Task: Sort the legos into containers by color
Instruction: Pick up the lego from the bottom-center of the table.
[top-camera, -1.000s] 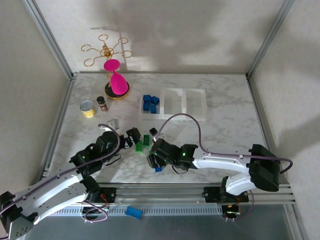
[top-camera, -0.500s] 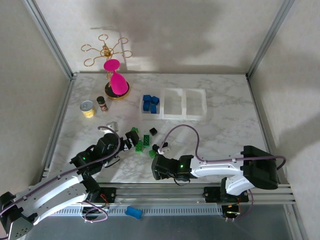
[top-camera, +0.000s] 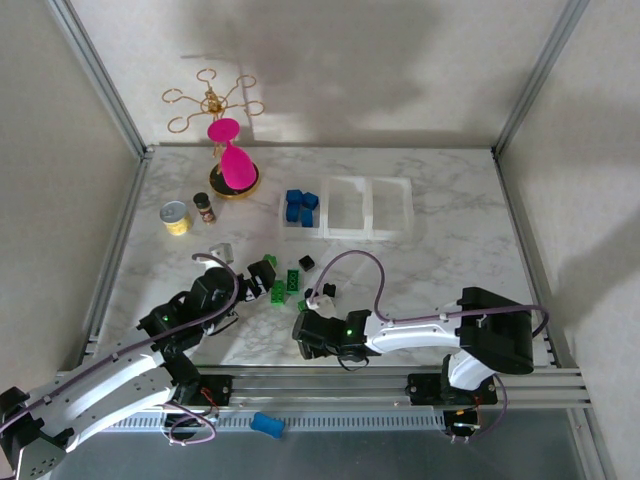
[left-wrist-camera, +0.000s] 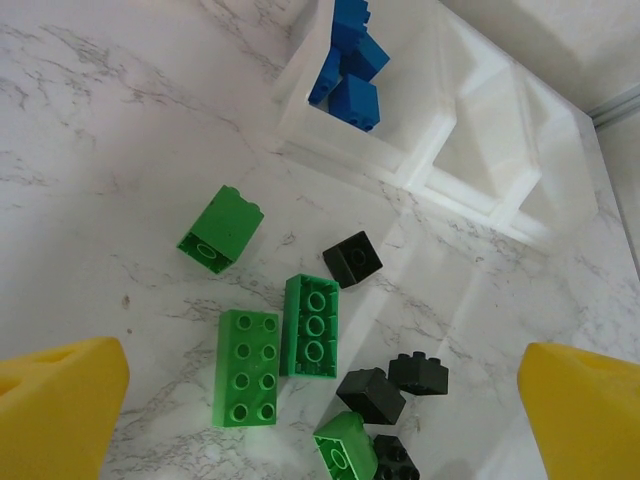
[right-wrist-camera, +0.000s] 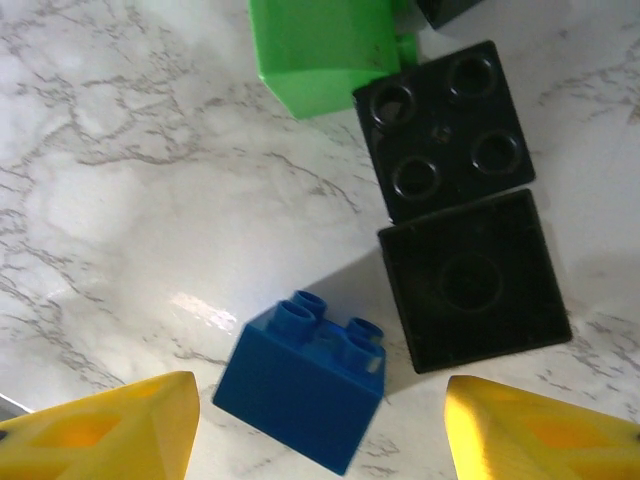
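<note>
Close right gripper, jaws half-open and apparently not touching, squarely on the blue brick, avoiding the black bricks, with left gripper gaping, empty.

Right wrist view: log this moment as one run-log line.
right gripper: open, straddling blue brick | left gripper: open, over green bricks | tray: blue bricks in end compartment
</note>
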